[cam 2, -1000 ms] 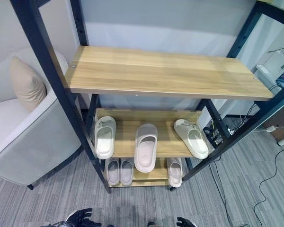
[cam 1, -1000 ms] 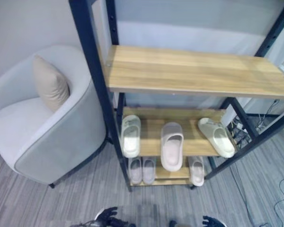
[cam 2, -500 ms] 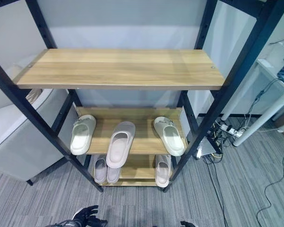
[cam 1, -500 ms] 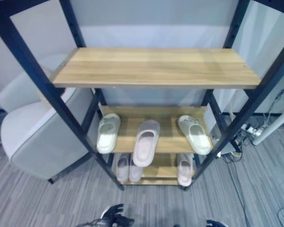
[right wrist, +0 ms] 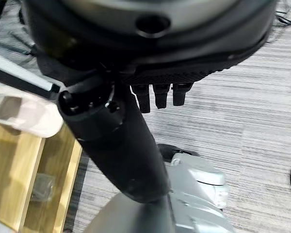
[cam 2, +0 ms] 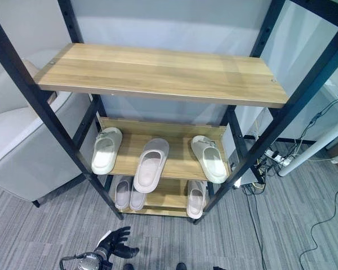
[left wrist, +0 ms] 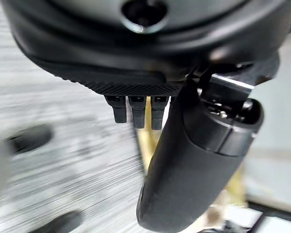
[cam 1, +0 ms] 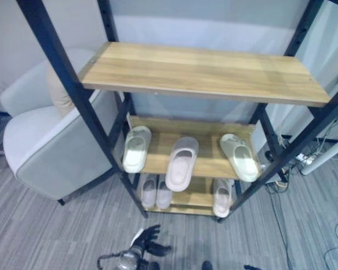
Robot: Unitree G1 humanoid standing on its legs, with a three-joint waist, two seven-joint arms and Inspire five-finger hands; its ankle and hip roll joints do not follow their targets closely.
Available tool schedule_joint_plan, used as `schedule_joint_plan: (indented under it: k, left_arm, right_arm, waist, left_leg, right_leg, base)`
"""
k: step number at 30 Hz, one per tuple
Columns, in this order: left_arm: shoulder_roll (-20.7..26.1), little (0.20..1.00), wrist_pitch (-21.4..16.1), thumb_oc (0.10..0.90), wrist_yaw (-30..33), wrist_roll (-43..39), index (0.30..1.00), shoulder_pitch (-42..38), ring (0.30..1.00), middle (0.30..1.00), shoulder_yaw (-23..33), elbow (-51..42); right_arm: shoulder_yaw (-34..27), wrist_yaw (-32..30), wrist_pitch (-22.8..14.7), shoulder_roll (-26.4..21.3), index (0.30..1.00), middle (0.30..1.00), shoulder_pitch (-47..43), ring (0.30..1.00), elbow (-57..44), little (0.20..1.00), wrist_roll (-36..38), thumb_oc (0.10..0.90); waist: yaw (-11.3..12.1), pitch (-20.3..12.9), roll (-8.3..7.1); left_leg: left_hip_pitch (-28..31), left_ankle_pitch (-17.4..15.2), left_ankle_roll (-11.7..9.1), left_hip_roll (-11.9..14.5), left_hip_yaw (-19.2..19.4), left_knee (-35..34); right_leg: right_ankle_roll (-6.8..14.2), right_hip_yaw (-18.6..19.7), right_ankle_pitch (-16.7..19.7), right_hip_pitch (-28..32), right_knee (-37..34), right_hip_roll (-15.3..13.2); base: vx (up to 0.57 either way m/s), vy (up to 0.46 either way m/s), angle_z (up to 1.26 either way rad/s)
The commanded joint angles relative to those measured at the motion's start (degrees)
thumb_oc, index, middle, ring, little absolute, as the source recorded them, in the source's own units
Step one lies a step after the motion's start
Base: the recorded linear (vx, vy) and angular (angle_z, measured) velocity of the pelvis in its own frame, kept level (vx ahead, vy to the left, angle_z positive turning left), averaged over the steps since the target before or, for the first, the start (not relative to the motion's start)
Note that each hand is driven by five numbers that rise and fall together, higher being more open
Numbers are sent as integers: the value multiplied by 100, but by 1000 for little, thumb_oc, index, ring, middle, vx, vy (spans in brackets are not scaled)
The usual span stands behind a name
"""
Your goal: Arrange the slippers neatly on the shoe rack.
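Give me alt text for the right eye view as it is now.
Three pale slippers lie spaced apart on the middle shelf of a black-framed wooden shoe rack, three more on the bottom shelf. The left hand hangs low, holding nothing; a grey armchair stands left.

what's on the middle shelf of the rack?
Three slippers on the middle shelf: a cream slipper at its left end, a pinkish slipper in the middle with its heel past the front edge, a cream slipper angled at the right. The top shelf doesn't hide the back strip.
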Motion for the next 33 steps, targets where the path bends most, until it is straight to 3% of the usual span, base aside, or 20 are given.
schedule_joint_plan:
  k: [1, 6, 16, 33]
  left_arm:
    - [86, 900, -534, 800, -371, -452, 900, 26, 900, 900, 231, -1292]
    - [311, 900, -551, 800, -562, -657, 900, 428, 900, 900, 406, -2323]
    - [403, 900, -654, 800, -388, -581, 900, 280, 900, 900, 528, -3304]
    - [447, 900, -835, 800, 176, 19, 900, -188, 900, 900, 667, -3865]
  right_arm:
    - [7, 7, -207, -100, 900, 900, -120, 900, -373, 900, 1, 800]
    - [18, 39, -177, -142, 900, 900, -70, 900, -489, 900, -171, 800]
    - [65, -3, -179, -138, 900, 900, 44, 900, -499, 900, -226, 800]
    - [119, -67, -243, -89, 900, 900, 186, 900, -518, 900, -189, 800]
  waist:
    - [146, -68, 132]
    - [168, -105, 217]
    - [123, -112, 381]
    - [2, -200, 329]
  left_leg:
    - [-101, -340, -91, 22, -419, 244]
    - [18, -249, -121, 36, -431, 24]
    - [127, -117, -203, 98, -456, -168]
    - [309, -178, -232, 164, -365, -241]
  right_leg:
    - [114, 317, -506, -120, 529, 208]
    - [111, 240, -496, -20, 353, 243]
    - [83, 143, -477, 148, 91, 326]
    - [75, 206, -460, 318, -54, 380]
  base:
    - [-6, -34, 3]
    - [-11, -22, 1]
    - [0, -10, 1]
    - [8, 0, -2]
